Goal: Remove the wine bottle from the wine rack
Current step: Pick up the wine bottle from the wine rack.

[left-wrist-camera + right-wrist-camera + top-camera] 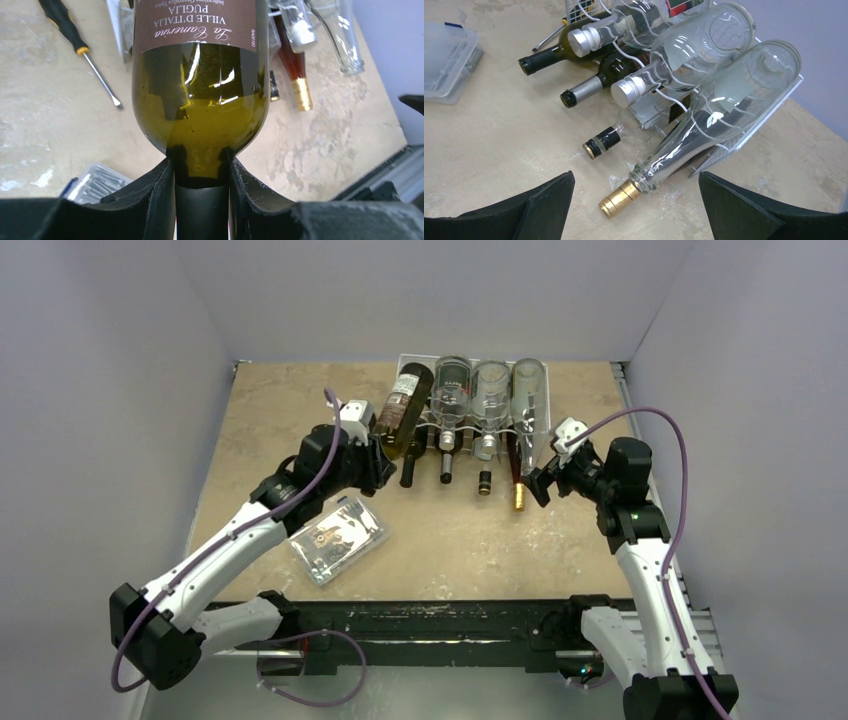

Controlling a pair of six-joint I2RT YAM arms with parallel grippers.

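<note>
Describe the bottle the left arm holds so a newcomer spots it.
Find the white wire wine rack at the far edge of the table. At its left end is an olive-green wine bottle with a brown label, its neck in the jaws of the left gripper. Its top-row neighbours are clear glass.

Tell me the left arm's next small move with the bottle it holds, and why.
Probably a short pull back along the neck's line. The left gripper is shut on the neck of the dark green glass bottle with the brown label, whose body is held above the left end of the white wire wine rack.
</note>
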